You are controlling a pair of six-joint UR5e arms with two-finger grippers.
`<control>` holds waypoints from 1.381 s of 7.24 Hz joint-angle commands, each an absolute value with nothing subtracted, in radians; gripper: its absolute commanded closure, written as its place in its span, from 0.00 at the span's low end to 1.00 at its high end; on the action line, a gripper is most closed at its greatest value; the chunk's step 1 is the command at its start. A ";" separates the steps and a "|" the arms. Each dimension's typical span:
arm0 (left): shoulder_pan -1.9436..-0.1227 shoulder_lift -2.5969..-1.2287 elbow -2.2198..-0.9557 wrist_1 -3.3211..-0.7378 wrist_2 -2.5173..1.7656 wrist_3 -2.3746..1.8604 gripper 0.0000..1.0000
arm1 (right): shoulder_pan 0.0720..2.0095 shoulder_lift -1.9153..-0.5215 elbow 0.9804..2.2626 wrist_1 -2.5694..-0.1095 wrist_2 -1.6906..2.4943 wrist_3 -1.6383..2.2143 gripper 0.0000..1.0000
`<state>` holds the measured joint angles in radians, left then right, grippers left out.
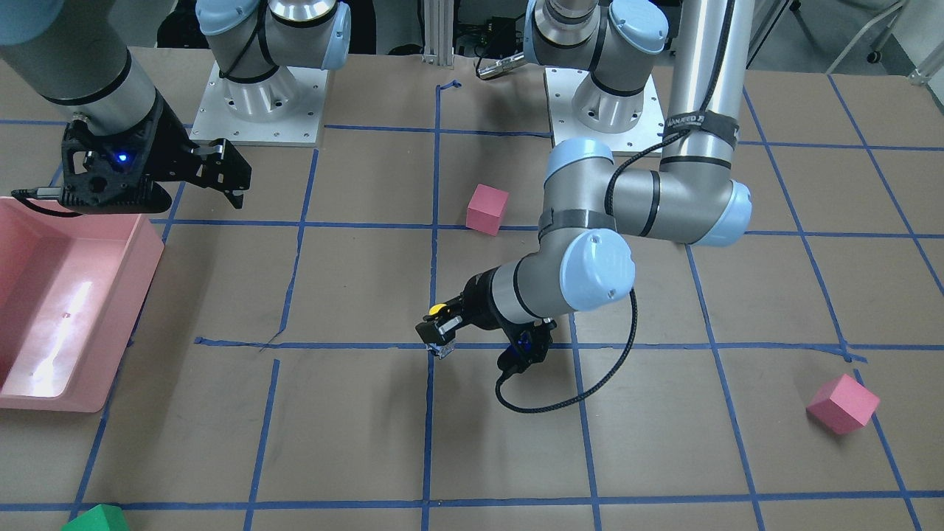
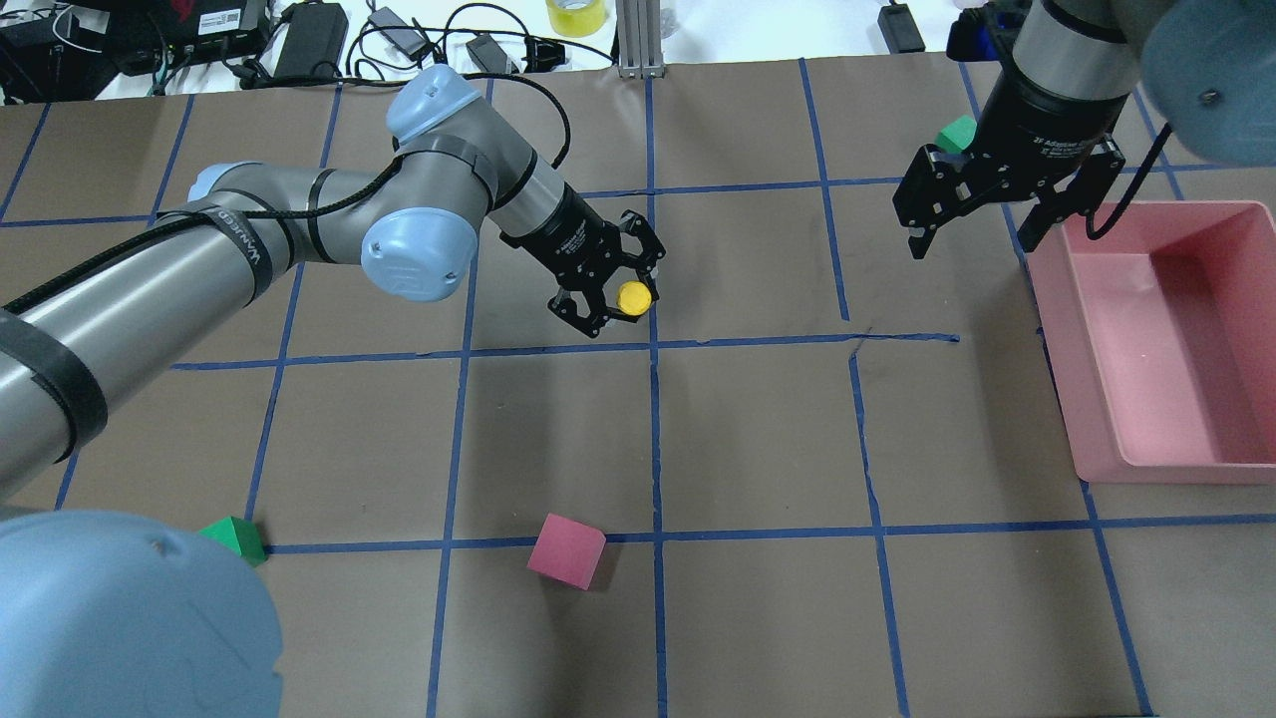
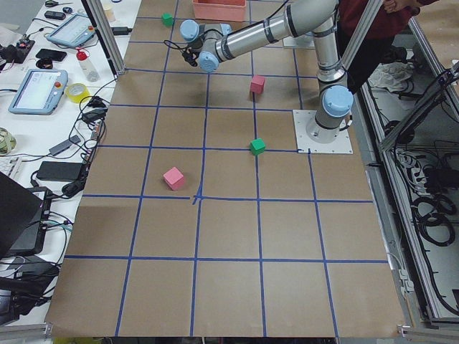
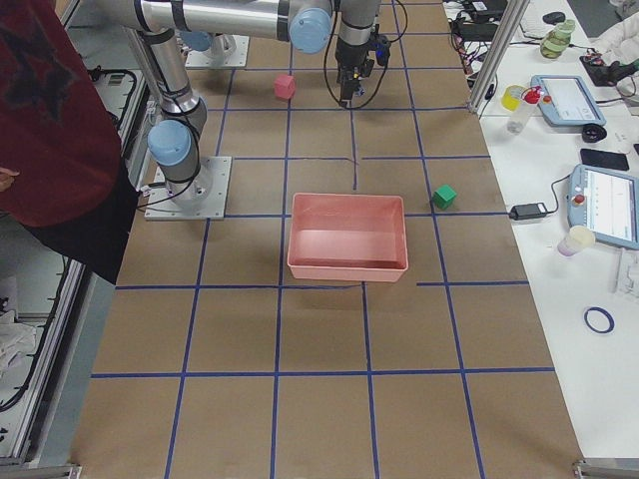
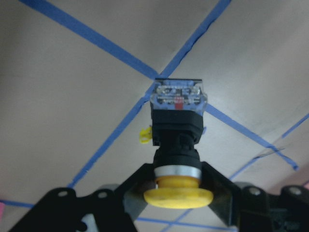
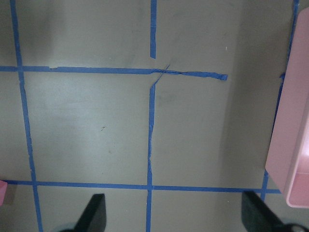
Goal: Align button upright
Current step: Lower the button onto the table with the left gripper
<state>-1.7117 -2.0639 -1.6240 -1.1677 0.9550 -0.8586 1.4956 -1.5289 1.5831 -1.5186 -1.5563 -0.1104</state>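
Observation:
The button point(image 2: 634, 297) has a yellow mushroom cap, a black body and a clear-grey contact block point(image 5: 177, 94). My left gripper point(image 2: 623, 304) is shut on it just under the cap, near the middle of the table. The button hangs tilted, with the cap point(image 1: 438, 308) towards the robot and the block point(image 1: 441, 349) low over a blue tape crossing; I cannot tell whether it touches the paper. My right gripper point(image 2: 972, 244) hovers open and empty beside the pink bin. In the right wrist view its fingertips point(image 6: 96, 212) stand wide apart over bare paper.
A pink bin point(image 2: 1146, 469) stands at the table's right side. One pink cube point(image 2: 566, 550) lies near the robot, another point(image 1: 843, 403) far out on the left arm's side. Green blocks point(image 2: 235, 538) point(image 2: 958, 133) lie near each arm. A person point(image 4: 50, 120) stands by the robot bases.

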 commanded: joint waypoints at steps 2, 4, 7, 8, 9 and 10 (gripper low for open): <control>-1.706 -2.144 -1.568 -1.239 0.937 -0.890 1.00 | 1.496 -1.531 1.583 -1.517 -1.552 -0.110 0.00; -1.709 -2.145 -1.580 -1.290 0.928 -0.896 1.00 | 1.497 -1.525 1.583 -1.522 -1.552 -0.112 0.00; -1.709 -2.151 -1.582 -1.276 0.925 -0.888 1.00 | 1.496 -1.526 1.583 -1.522 -1.552 -0.110 0.00; -1.709 -2.148 -1.582 -1.276 0.927 -0.891 0.89 | 1.496 -1.526 1.583 -1.522 -1.554 -0.112 0.00; -1.709 -2.149 -1.582 -1.275 0.925 -0.891 0.04 | 1.494 -1.526 1.583 -1.522 -1.555 -0.112 0.00; -1.709 -2.149 -1.582 -1.276 0.925 -0.893 0.00 | 1.496 -1.528 1.583 -1.520 -1.555 -0.112 0.00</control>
<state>-1.7089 -2.1488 -1.5815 -1.2759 0.9254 -0.8913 1.4952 -1.5268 1.5831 -1.5215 -1.5547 -0.1117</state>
